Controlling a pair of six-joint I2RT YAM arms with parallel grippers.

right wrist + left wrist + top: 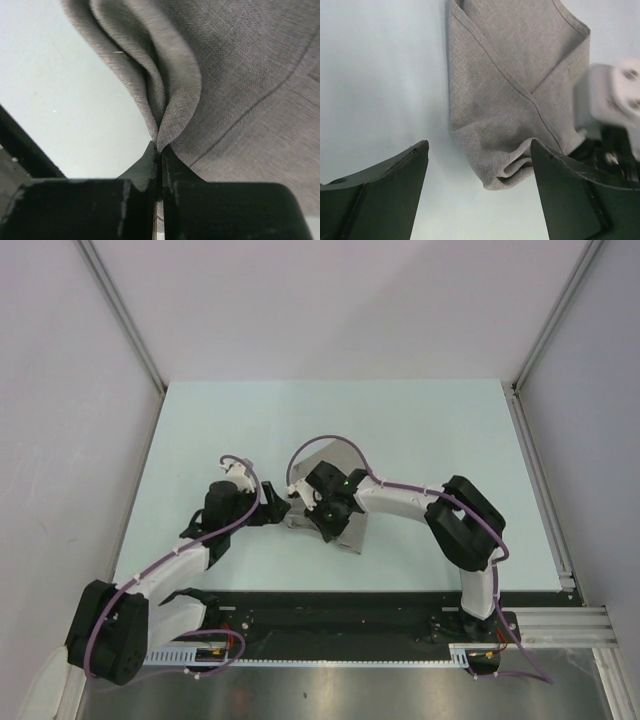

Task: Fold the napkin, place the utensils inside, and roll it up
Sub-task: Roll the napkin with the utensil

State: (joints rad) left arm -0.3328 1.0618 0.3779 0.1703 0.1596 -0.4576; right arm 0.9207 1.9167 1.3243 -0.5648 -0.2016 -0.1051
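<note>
The grey-beige napkin (352,534) lies folded near the middle of the table, partly under the right gripper. My right gripper (314,514) is shut on a raised fold of the napkin (235,90); in the right wrist view the gripper (159,149) pinches the cloth tight between its tips. My left gripper (285,511) is open just left of it. In the left wrist view its jaws (479,145) stand wide, either side of the napkin's layered corner (505,100), without touching it. The fork and the dark utensil are out of view.
The pale green table (200,440) is bounded by white walls at the back and sides. A black strip (330,610) runs along the near edge by the arm bases. My right wrist body (615,95) shows at the right of the left wrist view.
</note>
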